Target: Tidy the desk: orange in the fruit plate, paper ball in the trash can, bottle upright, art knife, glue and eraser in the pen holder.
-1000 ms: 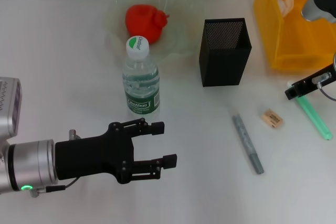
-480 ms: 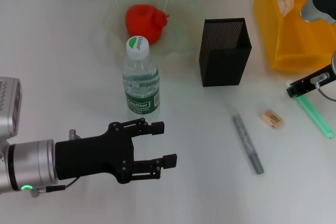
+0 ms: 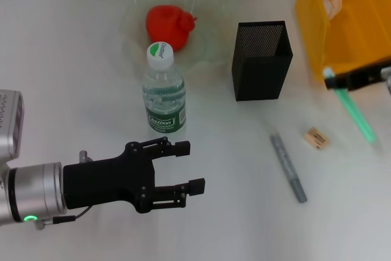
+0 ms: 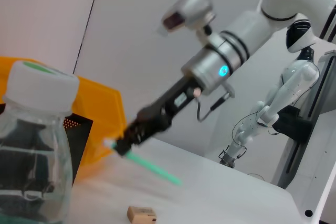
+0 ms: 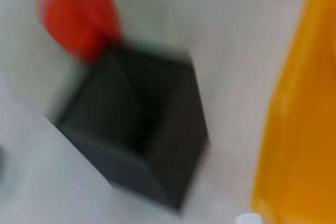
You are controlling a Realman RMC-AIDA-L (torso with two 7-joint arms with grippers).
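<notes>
Left gripper (image 3: 183,166): nearest on the table, fingers spread, holding nothing.
Grey pen (image 3: 288,167): flat on the table, right of centre.
Eraser (image 3: 317,137): on the table just beyond the pen.
Bottle (image 3: 164,90): upright, beyond the left gripper.
Right gripper (image 3: 348,80): at the right edge, pinching a green stick (image 3: 354,113) off the table.
Pen holder (image 3: 261,61): upright, mid-table.
Orange (image 3: 168,25): in the fruit plate (image 3: 208,10).
Paper ball (image 3: 332,2): in the trash can (image 3: 317,22).
</notes>
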